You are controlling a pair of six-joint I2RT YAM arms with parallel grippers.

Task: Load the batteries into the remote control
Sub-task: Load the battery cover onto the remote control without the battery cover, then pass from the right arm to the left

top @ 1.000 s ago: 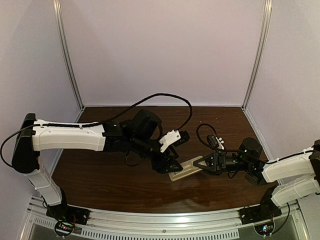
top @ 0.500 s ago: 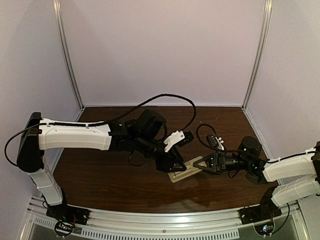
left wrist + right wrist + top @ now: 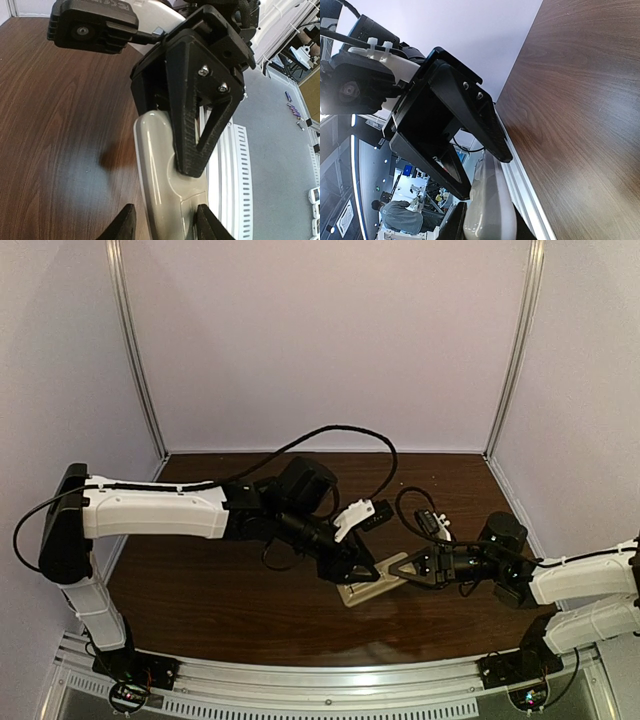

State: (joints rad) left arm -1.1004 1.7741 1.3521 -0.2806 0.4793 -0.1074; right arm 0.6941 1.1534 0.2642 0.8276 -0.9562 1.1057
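The remote control [image 3: 362, 588] is a pale flat bar, held tilted above the middle of the table. My right gripper [image 3: 395, 573] is shut on its right end. In the right wrist view the remote [image 3: 490, 210] sits pinched between the two fingers of the right gripper [image 3: 487, 231]. My left gripper [image 3: 352, 575] straddles the other end. In the left wrist view the left gripper [image 3: 165, 226] is open, with a gap between the left tip and the remote [image 3: 160, 170]. A curved seam shows on the remote's surface. The batteries are out of view.
The dark wooden table [image 3: 220, 600] has an aluminium rail [image 3: 330, 680] along its near edge. Pale walls enclose the back and both sides. A black cable [image 3: 340, 432] arches over the left arm's wrist. The two grippers' fingers are very close together over the remote.
The left arm has moved right and brought its open gripper around the remote's end. The right gripper has held the remote almost in place.
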